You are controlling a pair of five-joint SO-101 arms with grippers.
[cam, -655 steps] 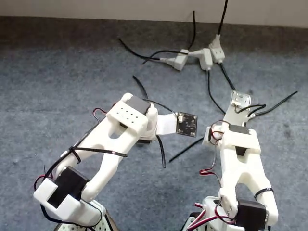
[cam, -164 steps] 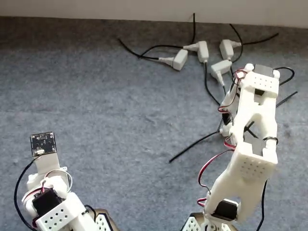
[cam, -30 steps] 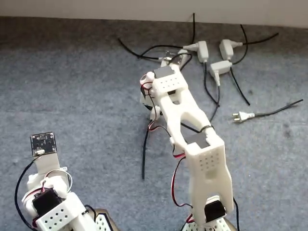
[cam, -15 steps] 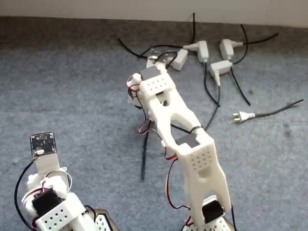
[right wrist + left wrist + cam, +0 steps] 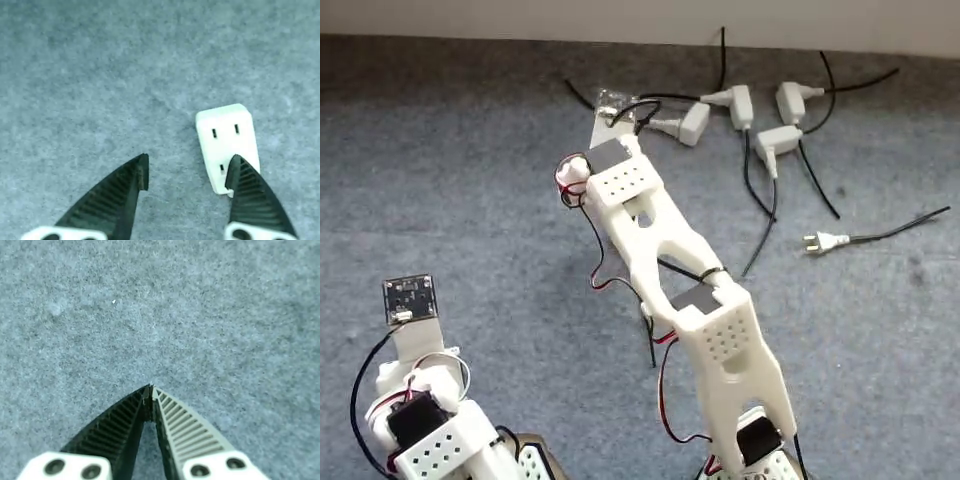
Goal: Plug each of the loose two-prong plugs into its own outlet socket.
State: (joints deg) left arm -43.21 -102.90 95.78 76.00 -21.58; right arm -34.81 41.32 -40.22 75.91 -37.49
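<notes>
Right gripper (image 5: 189, 160): jaws spread wide above the grey carpet (image 5: 75, 75), one fingertip at the edge of a white plastic outlet socket (image 5: 227, 142). Left gripper (image 5: 151, 390): jaws closed tip to tip over the carpet. The loose white two-prong plug (image 5: 815, 241) on its black cord lies well apart from both.

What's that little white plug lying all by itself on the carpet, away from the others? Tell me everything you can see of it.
The small white two-prong plug lies flat on the grey carpet, set apart from the cluster of white socket blocks. Its body looks like moulded plastic. Two short prongs stick out of one end, pointing toward the middle of the table. A thin black cord leaves the other end and runs off toward the picture's edge. It is plugged into nothing, and only the carpet touches it.
</notes>
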